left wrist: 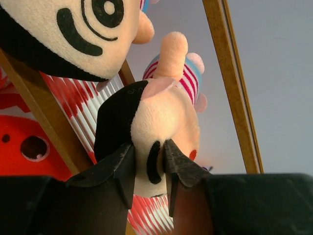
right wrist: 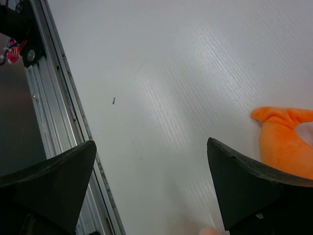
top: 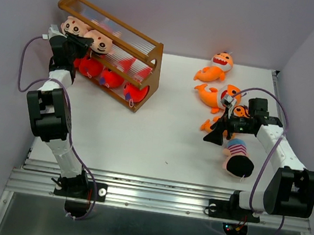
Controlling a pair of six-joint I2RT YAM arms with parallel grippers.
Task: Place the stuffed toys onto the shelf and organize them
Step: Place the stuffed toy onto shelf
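Judged soft and light, the boy toy (left wrist: pixel 166 115) is gripped by its head in the left tool (left wrist: pixel 149 149). The right tool (right wrist: pixel 151 144) is seen open.

Bright, even overhead light casts soft shadows and streaky glare on the white tabletop (right wrist: pixel 186 73), while the nearby black fingers (right wrist: pixel 244 186) blur.

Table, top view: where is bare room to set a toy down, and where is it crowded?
Free: the middle of the table, between the shelf and the orange sharks, down to the near rail. Crowded: the right side, with sharks and a striped boy toy around the right tool.
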